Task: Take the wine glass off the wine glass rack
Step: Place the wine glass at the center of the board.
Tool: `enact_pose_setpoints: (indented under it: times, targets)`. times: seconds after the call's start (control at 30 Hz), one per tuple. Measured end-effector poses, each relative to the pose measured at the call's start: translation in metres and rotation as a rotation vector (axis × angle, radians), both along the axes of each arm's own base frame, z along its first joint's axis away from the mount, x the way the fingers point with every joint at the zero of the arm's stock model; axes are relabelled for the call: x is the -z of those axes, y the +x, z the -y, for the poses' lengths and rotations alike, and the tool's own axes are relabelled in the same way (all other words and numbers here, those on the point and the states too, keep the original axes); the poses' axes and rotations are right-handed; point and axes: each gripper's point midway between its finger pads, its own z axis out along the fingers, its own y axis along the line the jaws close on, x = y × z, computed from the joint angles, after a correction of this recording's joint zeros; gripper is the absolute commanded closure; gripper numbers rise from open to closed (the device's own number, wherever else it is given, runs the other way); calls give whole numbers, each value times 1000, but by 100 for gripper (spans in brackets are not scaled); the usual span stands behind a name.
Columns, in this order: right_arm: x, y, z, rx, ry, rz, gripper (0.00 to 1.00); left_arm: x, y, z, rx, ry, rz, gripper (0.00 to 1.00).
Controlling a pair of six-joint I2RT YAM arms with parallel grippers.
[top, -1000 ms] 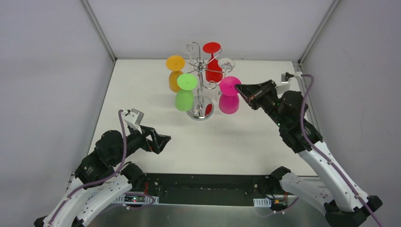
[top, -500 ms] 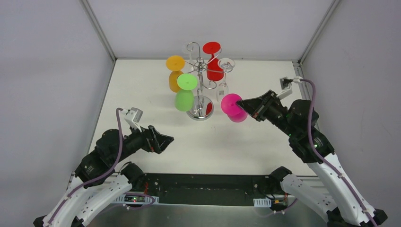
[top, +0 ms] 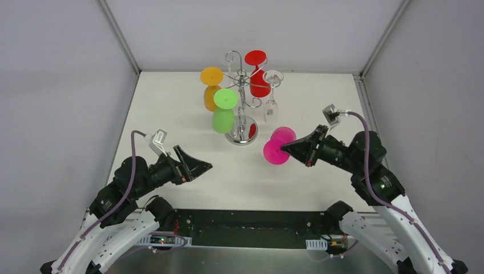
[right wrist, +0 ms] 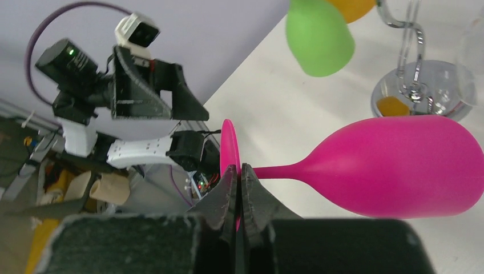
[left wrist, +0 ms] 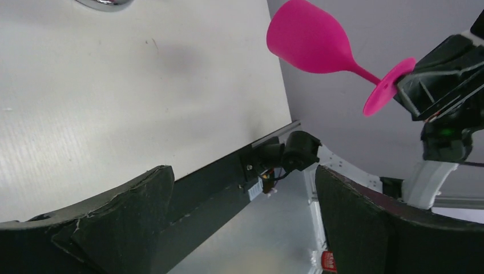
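The chrome wine glass rack [top: 242,98] stands at the back middle of the table on its round mirrored base; that base also shows in the right wrist view [right wrist: 419,98]. My right gripper [top: 287,149] is shut on the foot disc of a pink wine glass [top: 279,146], held clear of the rack, on its side, above the table. In the right wrist view my gripper [right wrist: 238,167] pinches the disc's rim and the pink glass [right wrist: 399,171] points away. The pink glass also shows in the left wrist view [left wrist: 311,40]. My left gripper [top: 201,166] is open and empty [left wrist: 242,174].
Orange [top: 210,87], green [top: 223,112], red [top: 257,77] and clear [top: 271,98] glasses hang upside down on the rack. Grey walls close the table's back and sides. A black rail runs along the near edge [top: 251,225].
My right gripper has pulled the pink glass off the rack, down and toward the near side, and tipped it onto its side. My left gripper has edged slightly right.
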Motion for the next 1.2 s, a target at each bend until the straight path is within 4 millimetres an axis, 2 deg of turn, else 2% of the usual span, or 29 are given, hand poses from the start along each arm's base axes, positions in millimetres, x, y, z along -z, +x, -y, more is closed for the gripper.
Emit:
enact_pose_setpoints:
  times: [0.13, 0.33, 0.47, 0.67, 0.77, 0.9, 1.2]
  targets:
    - [1, -18, -9, -128, -10, 90, 100, 0, -2, 3, -22, -79, -81, 1]
    - [17, -40, -27, -300, -61, 210, 100, 16, -4, 10, -33, -130, -212, 1]
    - [23, -60, -45, -419, -101, 316, 100, 15, -7, 15, -20, -155, -249, 1]
    - [48, -100, -79, -607, -220, 498, 100, 14, -9, 19, -3, -187, -279, 1]
    - [63, -114, -95, -660, -282, 582, 100, 15, -11, 21, 10, -196, -296, 1]
    - [70, -113, -110, -640, -341, 691, 100, 16, -16, 23, 34, -208, -306, 1]
    - [70, -101, -144, -559, -403, 839, 100, 19, -23, 24, 65, -230, -307, 1]
